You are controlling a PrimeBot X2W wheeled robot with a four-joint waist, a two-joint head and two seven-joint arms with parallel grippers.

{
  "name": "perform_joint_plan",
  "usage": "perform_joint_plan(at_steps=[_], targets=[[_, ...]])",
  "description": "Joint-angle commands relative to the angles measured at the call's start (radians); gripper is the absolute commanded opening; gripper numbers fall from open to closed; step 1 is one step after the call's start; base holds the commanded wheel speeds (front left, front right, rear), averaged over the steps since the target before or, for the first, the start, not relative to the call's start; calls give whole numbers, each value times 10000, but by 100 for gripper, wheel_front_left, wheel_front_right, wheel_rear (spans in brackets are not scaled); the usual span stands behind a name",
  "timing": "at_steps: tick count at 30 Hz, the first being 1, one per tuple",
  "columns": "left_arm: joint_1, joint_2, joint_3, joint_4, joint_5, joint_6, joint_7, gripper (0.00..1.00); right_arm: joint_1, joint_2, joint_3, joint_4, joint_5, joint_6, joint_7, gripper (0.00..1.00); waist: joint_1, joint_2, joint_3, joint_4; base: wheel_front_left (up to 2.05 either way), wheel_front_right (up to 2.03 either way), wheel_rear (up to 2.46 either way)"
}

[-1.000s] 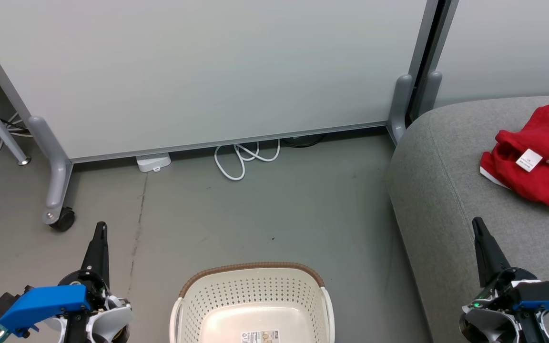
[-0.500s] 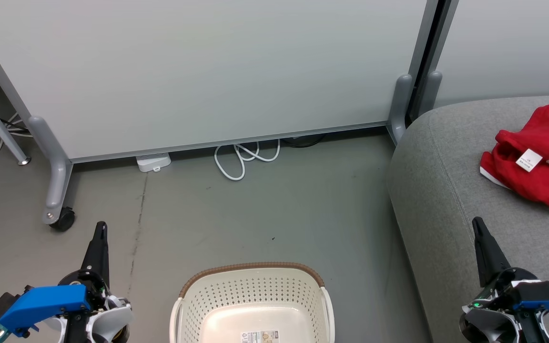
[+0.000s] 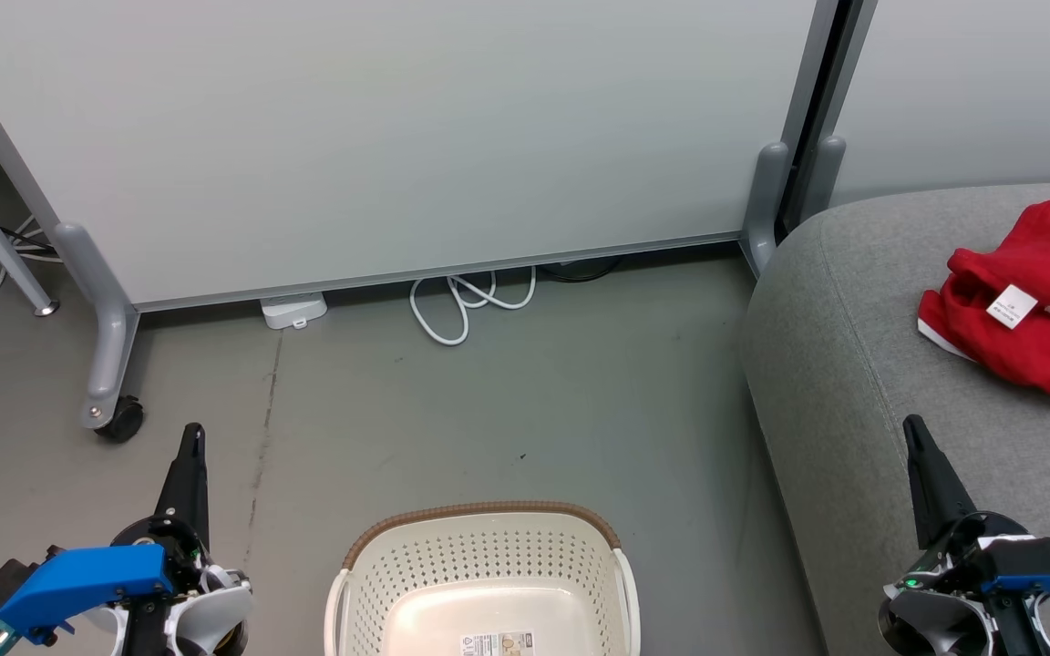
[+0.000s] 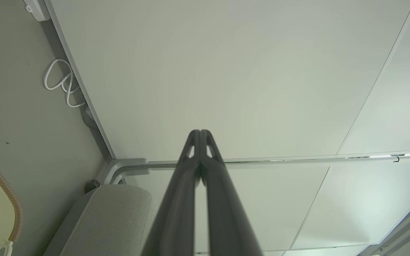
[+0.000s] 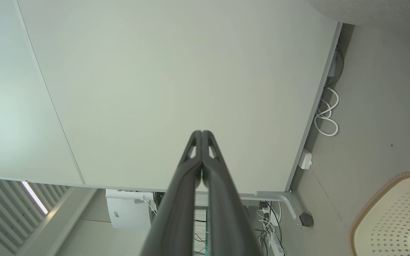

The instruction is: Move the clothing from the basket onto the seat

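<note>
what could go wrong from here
The basket is cut off at the head view's bottom edge, so a garment could lie unseen in its near part. The clothing on the seat is bunched and cropped, so I cannot count two pieces. If the base rolls forward, the looped white cable on the floor might be run over. Both the left gripper and right gripper are shut, so neither could grasp without opening.

The left gripper (image 3: 192, 439) is held at seven o'clock in the head view, the right gripper (image 3: 913, 430) at five o'clock. Both pairs of fingers (image 4: 185, 185) are pressed together and pointed toward twelve o'clock.
</note>
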Motion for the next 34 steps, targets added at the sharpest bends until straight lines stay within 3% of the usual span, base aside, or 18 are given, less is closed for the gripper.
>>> perform_joint_plan(at_steps=[1,34], targets=[[-96,-10,26,-32,-21,-37,39,0,-133,18,-13,-29,25,7,28,0,0,0,0,0,0,0,0],[-96,-10,24,-34,-22,-37,37,0,-132,18,-13,-30,26,7,26,0,0,0,0,0,0,0,0]])
